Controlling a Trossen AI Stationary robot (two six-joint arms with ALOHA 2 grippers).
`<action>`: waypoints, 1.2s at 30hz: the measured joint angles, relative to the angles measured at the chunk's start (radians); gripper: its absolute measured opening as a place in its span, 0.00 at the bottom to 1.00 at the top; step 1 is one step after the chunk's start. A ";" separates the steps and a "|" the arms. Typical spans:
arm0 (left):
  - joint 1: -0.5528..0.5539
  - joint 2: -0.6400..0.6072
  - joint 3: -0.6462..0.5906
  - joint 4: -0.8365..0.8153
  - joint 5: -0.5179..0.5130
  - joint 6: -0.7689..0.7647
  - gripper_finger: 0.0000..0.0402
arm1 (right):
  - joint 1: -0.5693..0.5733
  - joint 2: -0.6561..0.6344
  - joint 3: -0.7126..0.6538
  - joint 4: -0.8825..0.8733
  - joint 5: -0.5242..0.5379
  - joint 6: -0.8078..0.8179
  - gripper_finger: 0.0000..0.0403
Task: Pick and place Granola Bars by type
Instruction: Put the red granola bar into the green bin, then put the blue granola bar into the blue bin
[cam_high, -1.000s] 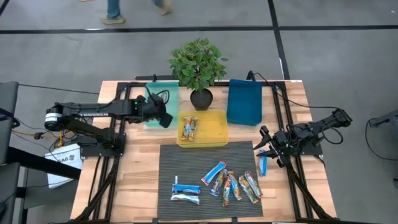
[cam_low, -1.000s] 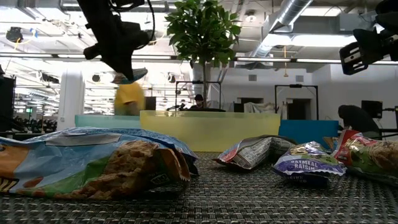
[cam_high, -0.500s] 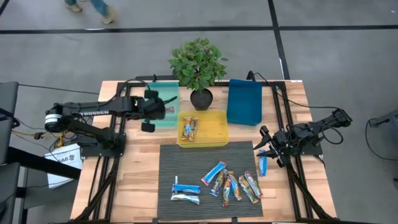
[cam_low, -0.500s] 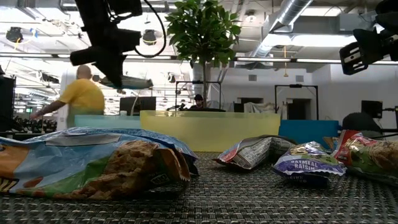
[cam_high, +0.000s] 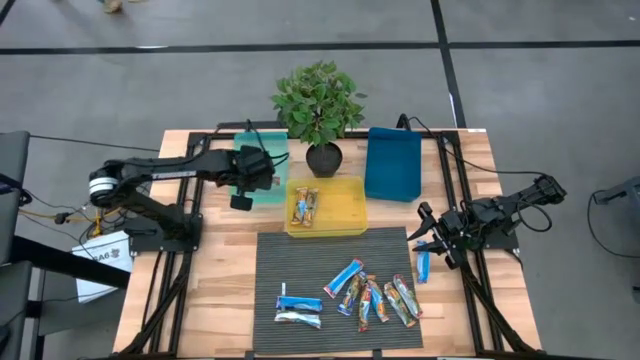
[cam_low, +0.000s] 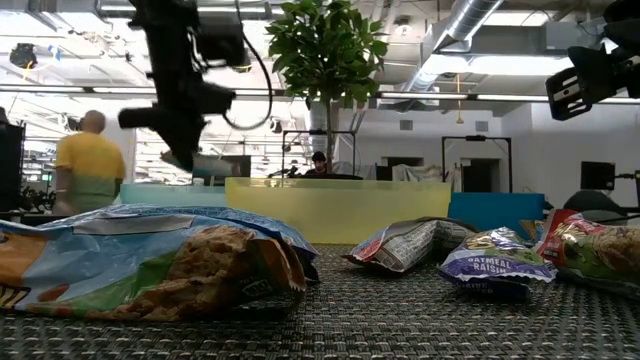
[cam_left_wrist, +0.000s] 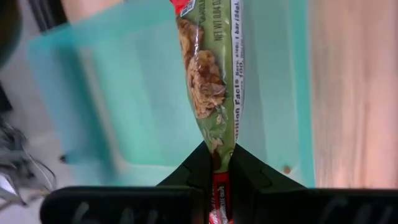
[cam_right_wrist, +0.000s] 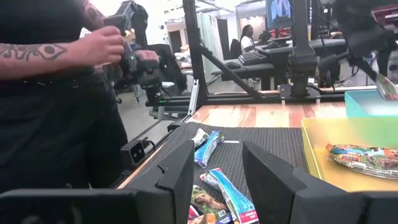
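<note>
Wooden tabletop (cam_high: 220, 290): my left claw (cam_left_wrist: 216, 167), pinching a green granola bar (cam_left_wrist: 210, 74), hangs above the teal bin (cam_high: 262, 152); next move, release it inside

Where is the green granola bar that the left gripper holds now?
In the high view, the left gripper holds the green granola bar over the teal bin, left of the yellow bin.
</note>
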 joint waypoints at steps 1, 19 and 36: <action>0.008 0.024 0.000 0.003 0.000 -0.013 0.06 | 0.000 0.000 0.000 0.000 0.000 0.000 0.32; 0.029 0.102 0.000 -0.038 0.080 -0.126 0.17 | 0.000 0.000 0.000 0.000 0.000 0.000 0.32; 0.005 -0.074 0.000 0.034 0.072 -0.155 0.28 | 0.000 0.000 0.000 0.000 0.000 0.000 0.32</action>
